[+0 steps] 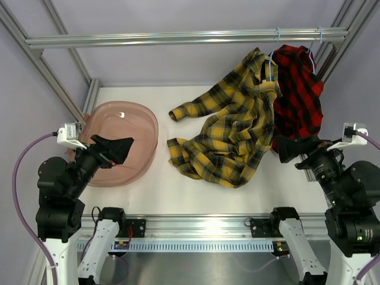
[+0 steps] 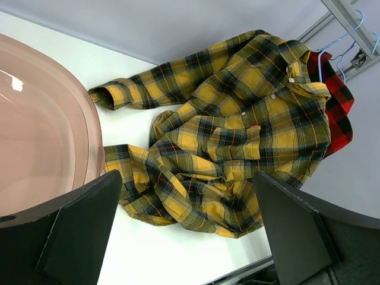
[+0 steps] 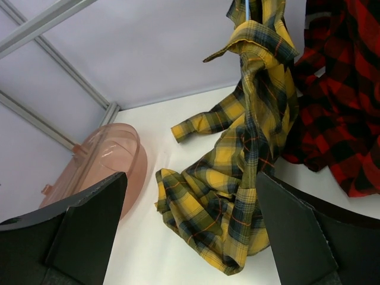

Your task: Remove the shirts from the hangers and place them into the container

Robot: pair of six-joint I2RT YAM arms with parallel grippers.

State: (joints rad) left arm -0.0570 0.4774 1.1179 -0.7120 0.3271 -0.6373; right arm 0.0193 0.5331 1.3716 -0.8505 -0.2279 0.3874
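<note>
Seen from the top camera, the container (image 1: 139, 124) sits at 9 o'clock on the table (image 1: 178, 196), nothing in it. The left gripper (image 1: 119, 148) hovers over its middle, jaws wide apart and holding nothing.

The likely trouble starts with the yellow shirt (image 1: 237, 136). Its collar hangs on a hanger (image 1: 270, 62) at 1 o'clock, while its body lies slumped on the table. A pull on the hem toward 9 o'clock would probably drag the hanger along the rail (image 1: 178, 38) or unhook it, so wire and cloth would travel together. The long loose sleeve may also trail over the container's rim.

The red shirt (image 1: 300, 101) touches the yellow one along one side, so tugging either could snag the other. Whether the buttons are done up I cannot tell. The right gripper (image 1: 297, 147) is moving at 4 o'clock, just below the red hem, jaws equally wide and empty.

The yellow shirt's long axis runs from its collar at 1 o'clock to its hem at 7 o'clock. One sleeve points to 9 o'clock, toward the container. The red shirt hangs roughly from 12 to 6, collar uppermost.
</note>
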